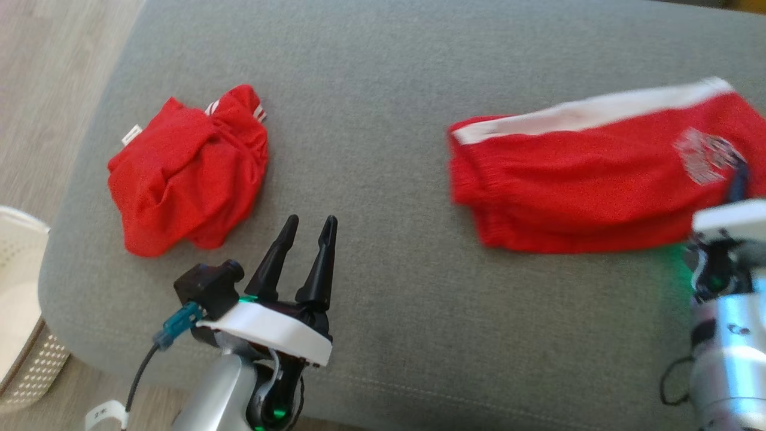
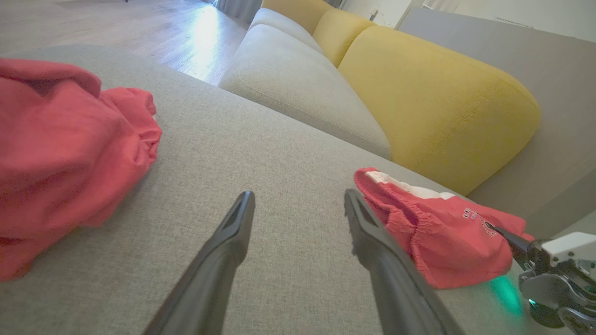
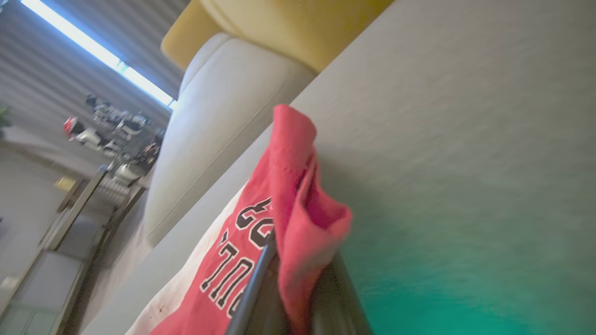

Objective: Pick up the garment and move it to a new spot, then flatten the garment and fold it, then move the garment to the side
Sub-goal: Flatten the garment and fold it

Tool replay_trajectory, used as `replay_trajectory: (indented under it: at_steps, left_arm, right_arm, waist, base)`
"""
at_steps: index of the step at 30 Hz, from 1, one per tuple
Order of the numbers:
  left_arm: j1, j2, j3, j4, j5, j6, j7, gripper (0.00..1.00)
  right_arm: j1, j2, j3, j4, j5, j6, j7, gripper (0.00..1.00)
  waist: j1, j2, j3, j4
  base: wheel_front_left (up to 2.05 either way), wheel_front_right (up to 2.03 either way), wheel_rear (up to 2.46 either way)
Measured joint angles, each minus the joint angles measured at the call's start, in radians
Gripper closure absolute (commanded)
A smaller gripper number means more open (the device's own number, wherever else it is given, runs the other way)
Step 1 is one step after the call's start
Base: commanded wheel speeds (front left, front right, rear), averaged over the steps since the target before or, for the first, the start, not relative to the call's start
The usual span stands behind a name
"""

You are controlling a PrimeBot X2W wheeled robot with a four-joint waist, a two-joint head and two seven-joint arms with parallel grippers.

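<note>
Head view: red shorts with a white side stripe lie fairly flat on the right part of the grey cushion. A second, crumpled red garment sits well apart on the left, and a white perforated basket stands off the cushion's lower left corner.
Right wrist view: the right pincer is clamped tight on a fold at the shorts' edge, beside the black-and-white lettering. Cloth bunches between the two fingers and stands up above them.
Left wrist view: the left pincer is spread wide and holds nothing. It is over bare cushion between the two garments.
Step in hand: probably the pick-up, with the hold taken at one end and the rest of the shorts resting on the cushion.
Handling: the fabric looks light, limp and soft. Lifted by one edge it should sag, bunch and lose its flat shape. It is not fragile, but it is likely to drag on the woven cushion rather than slide.
Where to hold: the gathered waistband at the end facing the left pincer looks thicker and should give a firmer bite than a single thin layer. Holding both ends would keep the shorts spread for flattening.
Risk: the pinch may hold only the top layer, so the fold could slip out or the layers part when lifted.
</note>
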State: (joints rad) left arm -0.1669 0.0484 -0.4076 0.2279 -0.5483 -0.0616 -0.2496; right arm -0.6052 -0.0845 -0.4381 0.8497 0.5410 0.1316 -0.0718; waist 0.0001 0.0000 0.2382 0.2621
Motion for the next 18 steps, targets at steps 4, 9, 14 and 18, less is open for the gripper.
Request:
replay_trajectory:
  at_steps: [4,9,14,18]
  left_arm:
    - [0.003,0.0,0.002,0.003,0.001,0.0,0.0,0.0]
    - [0.008,0.0,0.001,0.003,0.001,0.001,0.0,0.0]
    - [0.022,0.0,-0.003,0.01,-0.012,0.001,0.0,0.0]
    - [0.022,0.0,-0.002,0.015,-0.01,0.002,0.0,0.0]
  right_arm:
    - [0.001,-0.011,-0.174,0.075,-0.145,0.0,-0.119,1.0]
    - [-0.001,0.003,-0.303,0.113,-0.329,0.0,-0.141,1.0]
    - [-0.022,0.023,-0.35,0.123,-0.393,0.0,-0.149,1.0]
    - [-0.046,0.022,-0.237,0.119,-0.388,0.0,-0.159,1.0]
  waist:
    - [-0.0001,0.0,-0.022,-0.022]
    - [-0.0001,0.0,-0.045,-0.05]
    - [-0.0001,0.0,-0.06,-0.056]
    - [-0.0001,0.0,-0.083,-0.051]
  base:
    - [0.0,0.0,0.0]
    - [0.0,0.0,0.0]
    - [0.0,0.0,0.0]
    - [0.0,0.0,0.0]
